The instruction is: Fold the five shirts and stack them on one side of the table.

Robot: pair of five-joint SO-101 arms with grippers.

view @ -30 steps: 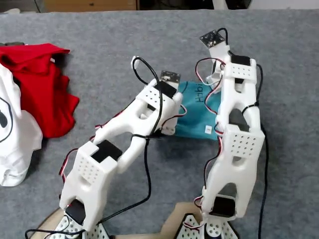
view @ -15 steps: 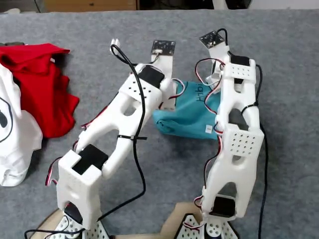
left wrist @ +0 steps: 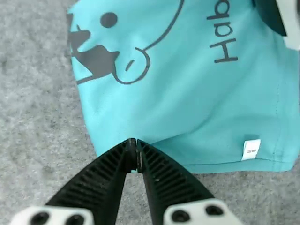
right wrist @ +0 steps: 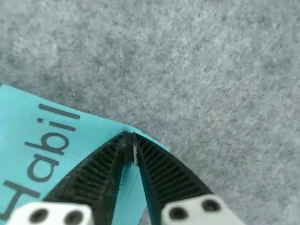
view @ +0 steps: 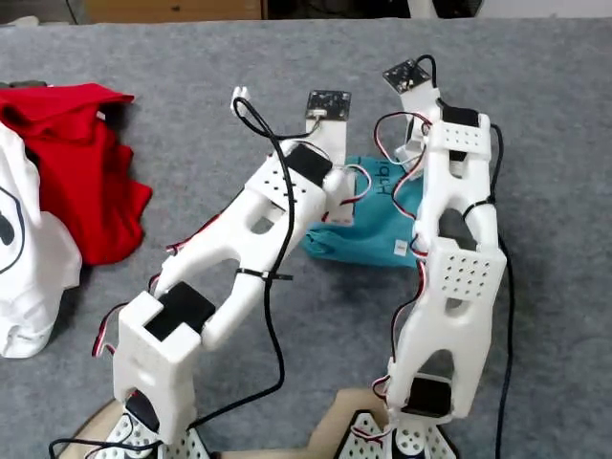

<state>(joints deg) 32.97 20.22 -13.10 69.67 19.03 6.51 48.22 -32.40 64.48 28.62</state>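
A folded teal shirt point(view: 368, 234) with dark print lies on the grey table between my two arms. In the left wrist view my left gripper point(left wrist: 132, 152) is shut, its tips pinching the near edge of the teal shirt point(left wrist: 187, 93). My right gripper point(right wrist: 130, 146) is shut on a far corner of the teal shirt point(right wrist: 42, 145). A small white label point(left wrist: 251, 150) shows at the shirt's near edge. In the high view both arms cover parts of the shirt.
A crumpled red shirt point(view: 86, 172) and a white shirt point(view: 24, 258) with dark print lie at the table's left side. Bare grey table point(view: 555, 115) stretches to the right and along the back.
My left arm swung left and farther back, then settled at the teal shirt's left edge, and that edge shifted left. The right arm kept still.
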